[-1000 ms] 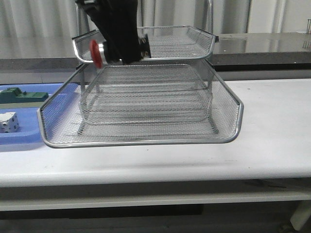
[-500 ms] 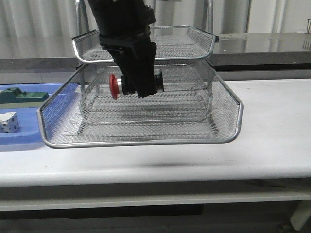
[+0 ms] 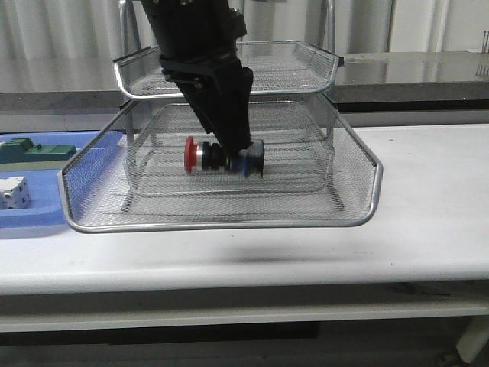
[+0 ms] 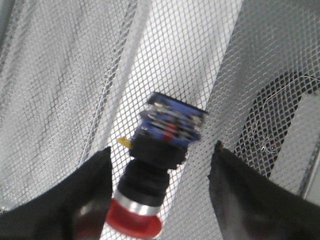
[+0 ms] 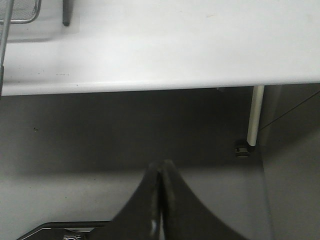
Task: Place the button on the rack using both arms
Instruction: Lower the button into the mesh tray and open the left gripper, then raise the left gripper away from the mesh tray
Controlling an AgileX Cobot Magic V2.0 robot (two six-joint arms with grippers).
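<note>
The rack (image 3: 229, 224) is a silver wire-mesh stand with its middle tray pulled out toward the front. The button (image 3: 218, 158), with a red head, silver collar and black and blue body, lies on its side on that tray's mesh. My left gripper (image 3: 231, 144) reaches down into the tray right over the button. In the left wrist view the button (image 4: 160, 150) lies between the spread fingers (image 4: 90, 195) of my left gripper (image 4: 162, 149), with a clear gap on one side. My right gripper (image 5: 161, 167) is shut and empty, off the table's front edge, out of the front view.
A flat blue tray (image 3: 30, 214) at the left holds a white cube (image 3: 14, 193) and a green block (image 3: 34, 151). The white table (image 3: 428, 191) runs to the right of the rack. The right wrist view shows the table edge (image 5: 160, 85) and a rack leg (image 5: 66, 15).
My left gripper has come down with the button from beside the top tier into the pulled-out middle tray. The button now rests on the mesh and the jaws stand apart.
</note>
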